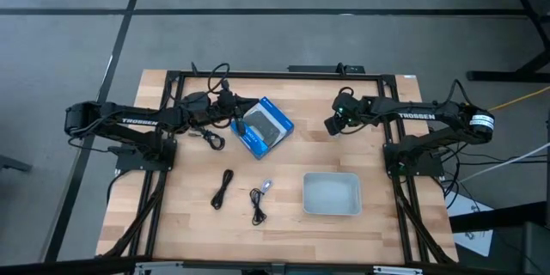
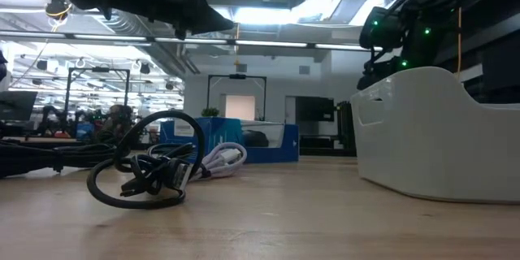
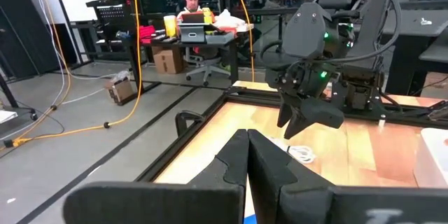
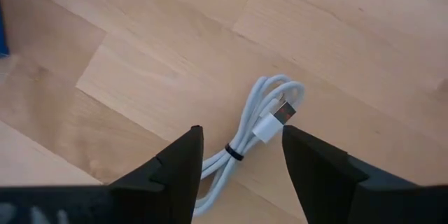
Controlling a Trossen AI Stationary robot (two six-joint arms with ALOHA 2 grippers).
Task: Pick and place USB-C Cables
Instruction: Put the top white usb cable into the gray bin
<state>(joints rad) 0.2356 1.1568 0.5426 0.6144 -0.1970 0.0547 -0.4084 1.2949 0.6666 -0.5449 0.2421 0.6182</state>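
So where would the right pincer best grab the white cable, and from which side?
Probably at the black tie band binding the white cable, from straight above. The bundle lies flat on the table, long and narrow, so the open right pincer can straddle it crosswise there.

four cables (image 1: 223, 188), one box (image 1: 263, 126), one bin (image 1: 332, 194)

The high view looks straight down on the whole table (image 1: 284, 223); the low view skims its top. Both show the blue box (image 1: 262, 127), as the wrist views peer past their fingers.
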